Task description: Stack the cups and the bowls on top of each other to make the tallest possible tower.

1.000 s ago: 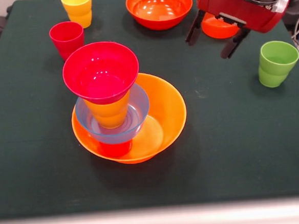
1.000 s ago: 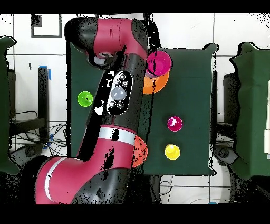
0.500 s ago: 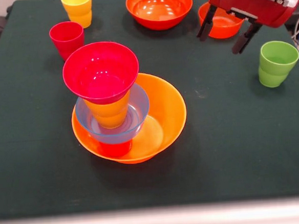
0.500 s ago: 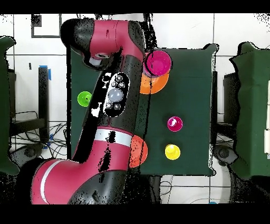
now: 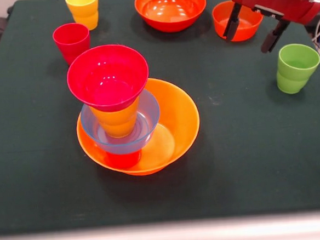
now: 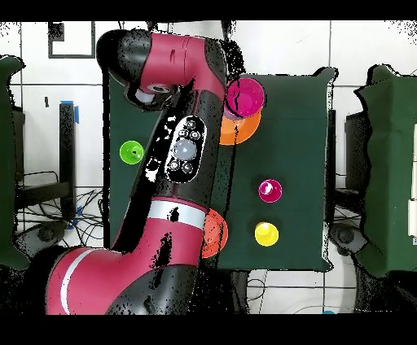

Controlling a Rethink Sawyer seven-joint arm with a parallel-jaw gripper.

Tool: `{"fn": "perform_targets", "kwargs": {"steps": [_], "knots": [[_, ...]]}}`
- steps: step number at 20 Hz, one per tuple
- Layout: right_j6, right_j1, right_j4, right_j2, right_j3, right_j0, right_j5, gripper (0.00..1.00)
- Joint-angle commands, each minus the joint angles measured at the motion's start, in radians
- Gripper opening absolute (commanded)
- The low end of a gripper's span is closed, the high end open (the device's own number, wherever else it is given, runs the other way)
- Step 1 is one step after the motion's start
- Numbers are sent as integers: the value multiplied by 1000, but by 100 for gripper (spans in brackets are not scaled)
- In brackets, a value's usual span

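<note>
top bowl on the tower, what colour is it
Magenta, a pinkish red: the top bowl shows best in the front view.

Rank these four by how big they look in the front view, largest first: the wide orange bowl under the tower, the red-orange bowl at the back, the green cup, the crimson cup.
1. Wide orange bowl.
2. Red-orange bowl, though it sits farther from the camera.
3. Green cup and crimson cup look alike; not ranked.
</note>
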Motion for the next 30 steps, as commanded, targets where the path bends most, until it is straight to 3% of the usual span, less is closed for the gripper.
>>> {"fn": "perform_targets", "kwargs": {"steps": [1, 13, 30], "knots": [[171, 20, 33, 141, 119, 13, -86, 100], [154, 36, 75, 163, 123, 13, -107, 100], [148, 46, 73, 164, 144, 21, -123, 100]]}}
